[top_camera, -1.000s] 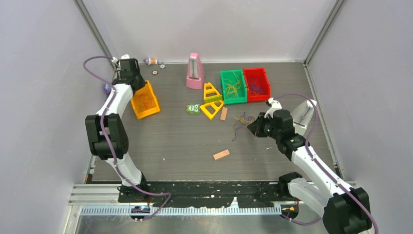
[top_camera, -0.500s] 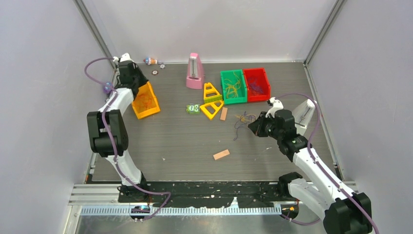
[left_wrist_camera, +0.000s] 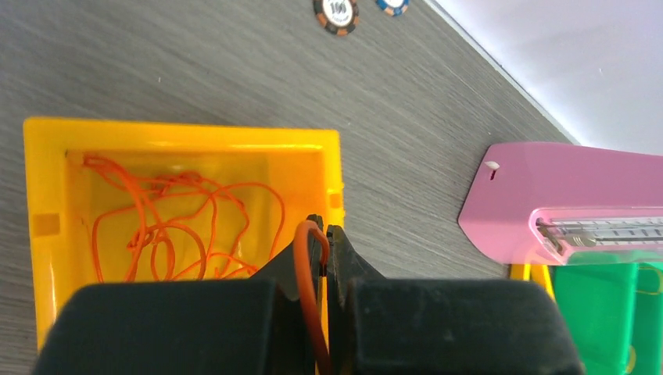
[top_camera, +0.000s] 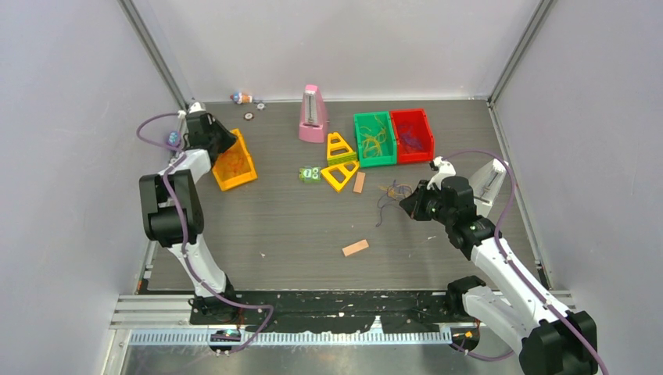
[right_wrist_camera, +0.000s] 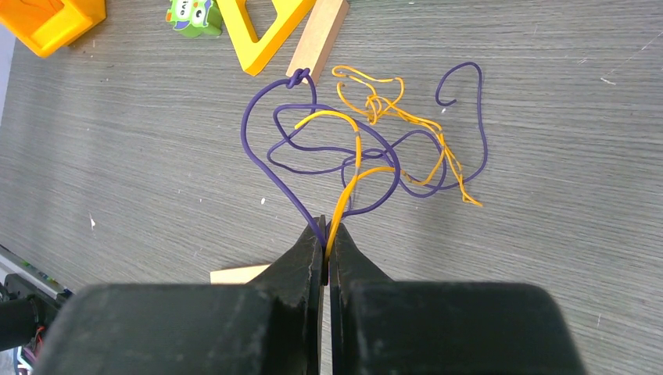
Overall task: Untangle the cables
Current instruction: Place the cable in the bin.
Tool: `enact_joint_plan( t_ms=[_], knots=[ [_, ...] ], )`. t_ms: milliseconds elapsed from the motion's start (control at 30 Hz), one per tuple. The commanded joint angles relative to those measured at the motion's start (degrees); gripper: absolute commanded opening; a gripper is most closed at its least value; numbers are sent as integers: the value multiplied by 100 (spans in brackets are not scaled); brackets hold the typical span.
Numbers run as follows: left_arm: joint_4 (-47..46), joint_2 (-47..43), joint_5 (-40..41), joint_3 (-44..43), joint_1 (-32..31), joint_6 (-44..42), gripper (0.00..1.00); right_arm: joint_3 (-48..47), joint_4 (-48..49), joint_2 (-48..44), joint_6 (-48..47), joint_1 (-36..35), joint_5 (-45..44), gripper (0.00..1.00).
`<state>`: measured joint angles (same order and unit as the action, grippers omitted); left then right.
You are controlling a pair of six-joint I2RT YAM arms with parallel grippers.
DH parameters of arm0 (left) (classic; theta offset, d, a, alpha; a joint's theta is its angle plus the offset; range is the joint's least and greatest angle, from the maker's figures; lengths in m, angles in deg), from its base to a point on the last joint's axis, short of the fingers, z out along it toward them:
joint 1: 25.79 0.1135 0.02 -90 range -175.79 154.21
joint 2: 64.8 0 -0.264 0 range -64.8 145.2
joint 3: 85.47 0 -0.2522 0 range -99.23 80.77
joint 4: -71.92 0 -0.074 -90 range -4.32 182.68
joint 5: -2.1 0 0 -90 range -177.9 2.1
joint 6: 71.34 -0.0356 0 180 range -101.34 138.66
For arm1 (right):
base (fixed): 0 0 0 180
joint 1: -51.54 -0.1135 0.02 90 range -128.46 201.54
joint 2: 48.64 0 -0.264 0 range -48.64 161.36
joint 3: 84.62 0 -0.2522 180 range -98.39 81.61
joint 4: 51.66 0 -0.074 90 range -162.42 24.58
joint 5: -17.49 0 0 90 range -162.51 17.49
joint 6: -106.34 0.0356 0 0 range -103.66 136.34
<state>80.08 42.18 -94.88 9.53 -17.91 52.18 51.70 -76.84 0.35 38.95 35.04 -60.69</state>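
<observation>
3 pale walls, grey wood-grain table

**One number legible, little else**

At the top edge of the left wrist view, a striped poker chip on the table bears what reads as "100". In the upper left of the right wrist view, a green toy carries small lettering, too blurred to read.

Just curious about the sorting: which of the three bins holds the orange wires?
The yellow bin on the left, by the left gripper. The green bin holds yellow cables and the red bin purple cables.
</observation>
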Motion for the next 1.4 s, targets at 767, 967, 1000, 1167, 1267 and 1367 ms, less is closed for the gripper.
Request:
enact_joint_plan(
  t_ms=[767,967,1000,1167,1267,1367],
  knots=[
    [4169,1003,-566,-2325,224,-321,43,-234,129,-75,-51,14,-19,5],
    [4421,898,-317,-2466,180,-459,58,-260,138,-68,-54,12,3,5],
    [4525,861,-240,-2534,168,-505,61,-260,140,-72,-54,7,-2,5],
    [5620,1024,145,-3396,101,-832,62,-261,159,-42,-35,16,17,5],
    [5967,1052,416,-3687,33,-987,64,-260,171,-39,-11,14,55,5],
    [5815,902,564,-3560,-50,-1136,99,-253,164,-67,-14,14,66,5]
  ],
)
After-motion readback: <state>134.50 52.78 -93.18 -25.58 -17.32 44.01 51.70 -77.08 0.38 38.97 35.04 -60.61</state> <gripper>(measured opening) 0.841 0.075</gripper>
